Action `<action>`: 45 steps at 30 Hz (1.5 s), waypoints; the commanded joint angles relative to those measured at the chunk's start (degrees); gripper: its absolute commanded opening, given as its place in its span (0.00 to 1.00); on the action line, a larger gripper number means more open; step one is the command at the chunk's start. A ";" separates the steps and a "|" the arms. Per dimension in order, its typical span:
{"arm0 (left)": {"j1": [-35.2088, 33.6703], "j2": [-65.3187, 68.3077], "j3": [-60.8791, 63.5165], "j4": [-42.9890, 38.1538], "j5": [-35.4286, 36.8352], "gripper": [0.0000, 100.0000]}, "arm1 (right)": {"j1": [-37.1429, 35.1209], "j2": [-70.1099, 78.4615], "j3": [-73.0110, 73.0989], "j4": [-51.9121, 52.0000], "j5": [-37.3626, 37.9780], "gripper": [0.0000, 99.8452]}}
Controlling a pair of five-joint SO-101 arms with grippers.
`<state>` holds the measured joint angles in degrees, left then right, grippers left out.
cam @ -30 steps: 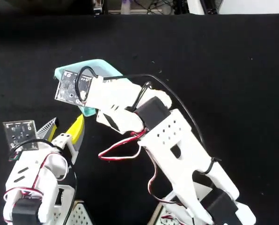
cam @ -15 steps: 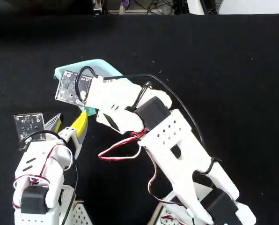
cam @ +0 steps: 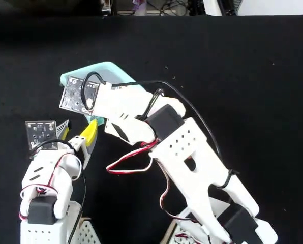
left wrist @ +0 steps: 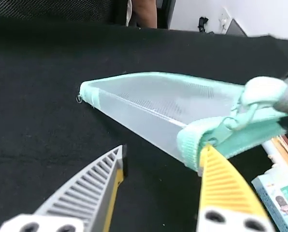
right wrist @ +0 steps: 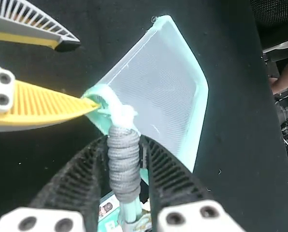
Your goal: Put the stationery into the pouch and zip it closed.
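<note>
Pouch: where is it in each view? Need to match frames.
High view: pouch sticks out from under the right arm's wrist, left of centre.
Left wrist view: stretched across the middle.
Right wrist view: just beyond the right gripper, across the middle.
Shared landmark: yellow finger of the left gripper, touching the pouch's end.

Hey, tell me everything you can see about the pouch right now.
The pouch is flat, with clear ribbed plastic sides and mint green fabric edging. Nothing shows through the clear side. Its far end lies on the black table. At the near corner a mint loop carries a grey braided cord, and the right gripper is shut on that cord. The left gripper is open, with its yellow finger touching that same corner. I cannot tell whether the zip is open.
</note>
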<state>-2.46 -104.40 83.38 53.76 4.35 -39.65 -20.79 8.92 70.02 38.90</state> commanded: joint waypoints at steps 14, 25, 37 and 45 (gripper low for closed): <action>-5.41 0.00 -4.09 -1.05 0.00 0.03 | 1.23 -1.54 -1.01 1.49 0.62 0.01; -16.48 0.00 -9.27 -0.53 1.67 0.03 | 7.38 -26.42 9.89 2.73 0.09 0.01; -8.31 3.08 -28.18 16.53 -8.09 0.03 | 7.82 -36.62 21.76 -5.89 -4.92 0.01; -6.11 23.12 -36.97 18.73 -9.67 0.03 | 8.00 -36.79 28.44 -6.95 -6.42 0.01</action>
<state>-9.49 -89.10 51.47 71.43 -4.70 -32.44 -56.75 36.62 64.31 33.10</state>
